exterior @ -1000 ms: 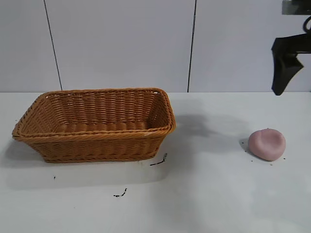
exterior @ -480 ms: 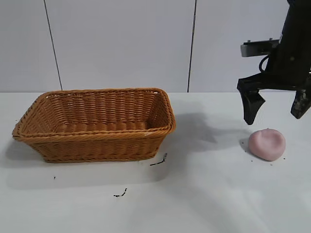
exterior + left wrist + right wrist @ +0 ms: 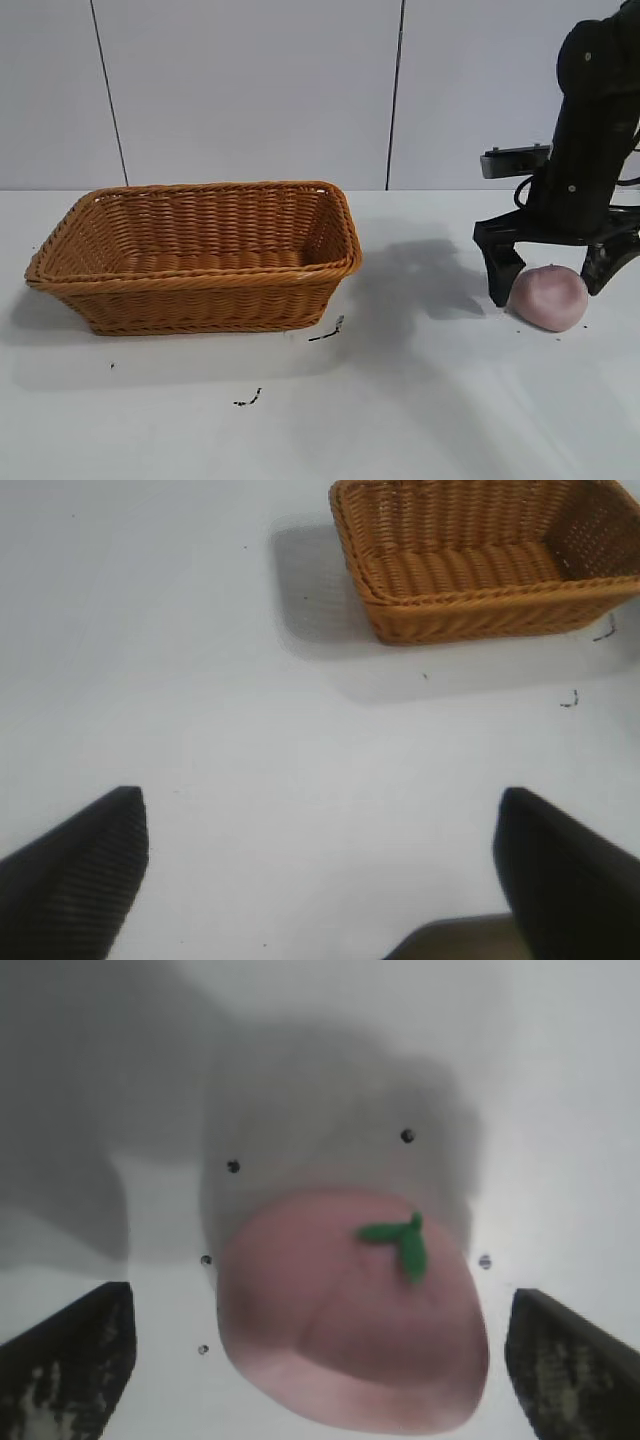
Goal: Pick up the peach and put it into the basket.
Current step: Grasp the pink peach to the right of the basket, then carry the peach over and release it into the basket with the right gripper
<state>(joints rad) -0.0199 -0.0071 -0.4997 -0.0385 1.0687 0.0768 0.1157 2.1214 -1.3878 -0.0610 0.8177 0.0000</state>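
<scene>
The pale-pink peach (image 3: 548,297) lies on the white table at the right. In the right wrist view the peach (image 3: 350,1325) shows a small green leaf on top. My right gripper (image 3: 546,282) is open and lowered around it, one finger on each side, with gaps to the peach. The orange-brown wicker basket (image 3: 196,252) stands empty at the left of the table; it also shows in the left wrist view (image 3: 480,560). My left gripper (image 3: 320,865) is open and empty over bare table, away from the basket, and is out of the exterior view.
Small dark marks (image 3: 327,332) lie on the table in front of the basket. A few dark specks (image 3: 233,1166) dot the table around the peach. The white table (image 3: 420,400) stretches bare between basket and peach.
My right arm has come down from the upper right and now has its open fingers on both sides of the peach. The peach and basket have not moved.
</scene>
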